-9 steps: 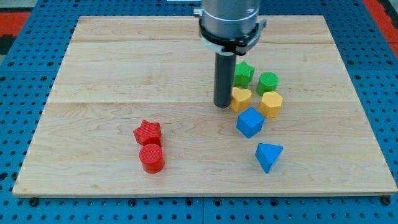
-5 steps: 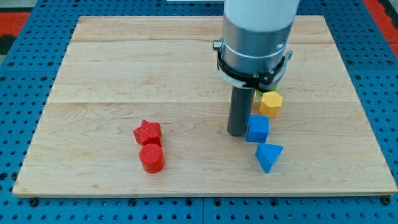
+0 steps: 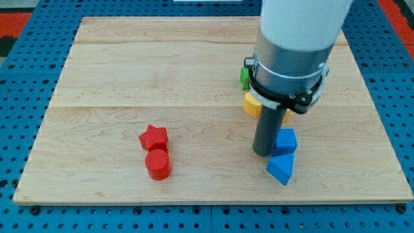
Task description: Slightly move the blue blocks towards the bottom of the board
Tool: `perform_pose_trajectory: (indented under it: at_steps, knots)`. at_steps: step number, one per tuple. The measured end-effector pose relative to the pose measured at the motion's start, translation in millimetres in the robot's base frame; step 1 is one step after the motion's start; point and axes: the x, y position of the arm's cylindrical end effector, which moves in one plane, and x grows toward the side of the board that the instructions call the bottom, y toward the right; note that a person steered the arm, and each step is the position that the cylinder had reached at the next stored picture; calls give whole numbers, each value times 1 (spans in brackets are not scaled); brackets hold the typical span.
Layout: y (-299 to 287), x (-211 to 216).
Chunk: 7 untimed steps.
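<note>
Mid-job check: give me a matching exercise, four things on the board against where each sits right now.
Things:
1. red star
2. blue cube
3. yellow block
4. my tip

Places:
A. partly hidden behind the arm, upper right
B. directly above the red cylinder
C. against the blue cube's left side
D. just above the blue triangular block

Pairs: 1-B, 2-D, 3-A, 4-C

We are in a robotics lab or test bench: a pale wooden board table (image 3: 129,77) lies on a blue perforated metal base (image 3: 19,110) with regular rows of mounting holes. The large grey cylindrical robot arm (image 3: 294,45) over it and the small plastic blocks, such as a red star-shaped block (image 3: 153,137), suit a manipulation experiment.
</note>
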Motion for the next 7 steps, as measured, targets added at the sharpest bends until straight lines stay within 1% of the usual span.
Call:
perform_pose_trajectory:
  at_steps: [2, 3, 4, 5, 6, 7]
  knots:
    - [-4, -20]
    - [8, -20]
    - [16, 4]
    - [17, 11]
    - [17, 7]
    - [17, -10]
